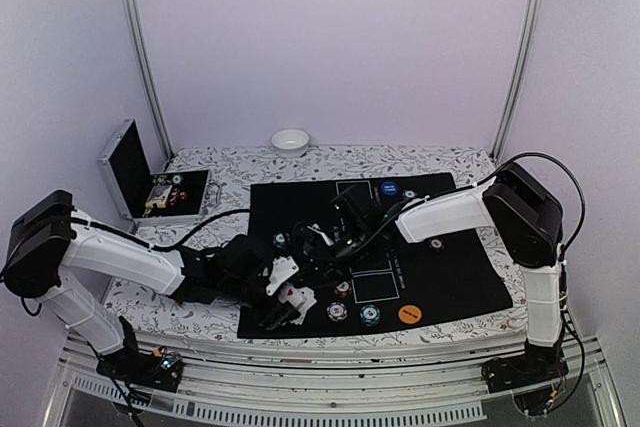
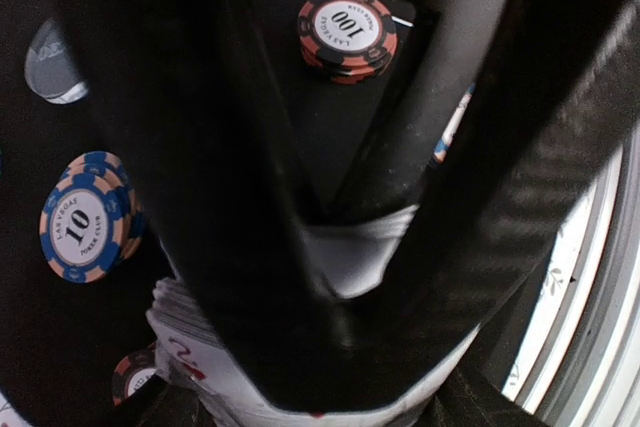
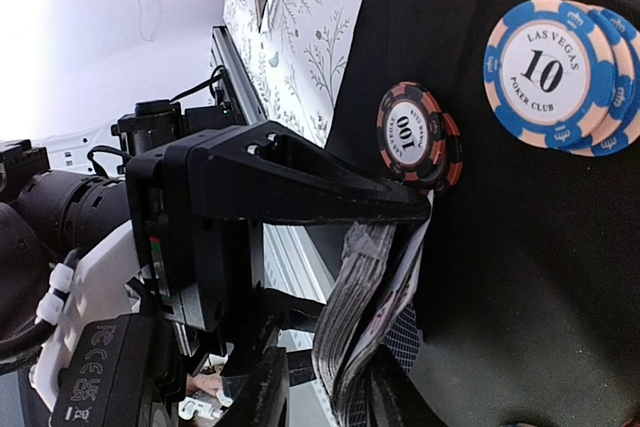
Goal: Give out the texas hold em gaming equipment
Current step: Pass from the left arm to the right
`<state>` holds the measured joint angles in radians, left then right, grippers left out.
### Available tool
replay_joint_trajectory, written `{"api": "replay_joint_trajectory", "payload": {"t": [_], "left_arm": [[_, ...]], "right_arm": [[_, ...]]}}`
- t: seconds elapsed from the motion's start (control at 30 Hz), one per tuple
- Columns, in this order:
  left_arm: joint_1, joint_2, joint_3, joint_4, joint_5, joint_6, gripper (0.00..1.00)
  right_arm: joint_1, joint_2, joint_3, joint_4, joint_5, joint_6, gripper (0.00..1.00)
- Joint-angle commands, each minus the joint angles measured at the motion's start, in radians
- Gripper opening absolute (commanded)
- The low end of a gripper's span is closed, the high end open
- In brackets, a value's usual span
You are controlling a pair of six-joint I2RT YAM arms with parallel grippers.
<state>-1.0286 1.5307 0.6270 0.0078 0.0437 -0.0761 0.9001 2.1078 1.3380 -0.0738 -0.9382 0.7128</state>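
Gripping the cards [image 3: 365, 312] upright at the near edge of the mat [image 1: 450, 277], the left pincer [image 1: 288, 297] is closed on them, likely so one can be pulled off. Farther up the mat, the right pincer [image 1: 318, 243] reaches in; I cannot tell if it is open.

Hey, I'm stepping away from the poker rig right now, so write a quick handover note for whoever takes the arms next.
Left gripper: appears clamped on the deck of cards, held on edge above the black mat.
Right gripper: close beside the deck; open or shut not readable.
Done: chips are set out on the mat, including the 100 stack and the blue 10 stack; orange disc at the near edge, blue disc at the far edge.
To do: no dealt card shows on the mat, so probably deal the deck. Small items sit in the open case.
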Motion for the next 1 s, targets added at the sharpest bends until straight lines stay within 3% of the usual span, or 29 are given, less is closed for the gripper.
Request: {"api": "replay_joint_trajectory", "payload": {"t": [0.0,0.43,0.77,0.87,0.97], "left_arm": [[-0.016,-0.018,-0.025,0.039,-0.005,-0.007,0.7],[-0.016,-0.047,-0.07,0.154,0.0,-0.002,0.7],[-0.016,-0.048,-0.087,0.232,-0.045,0.002,0.7],[-0.016,-0.053,-0.088,0.232,-0.046,0.007,0.7],[-0.017,-0.08,-0.101,0.224,-0.018,0.015,0.71]], "right_arm": [[0.006,0.014,0.031,0.011,-0.028,-0.018,0.3],[0.034,0.088,0.112,-0.023,-0.015,-0.012,0.36],[0.048,0.121,0.168,-0.158,0.053,-0.054,0.4],[0.048,0.116,0.173,-0.163,0.057,-0.058,0.3],[0.048,0.1,0.176,-0.168,0.064,-0.061,0.13]]}}
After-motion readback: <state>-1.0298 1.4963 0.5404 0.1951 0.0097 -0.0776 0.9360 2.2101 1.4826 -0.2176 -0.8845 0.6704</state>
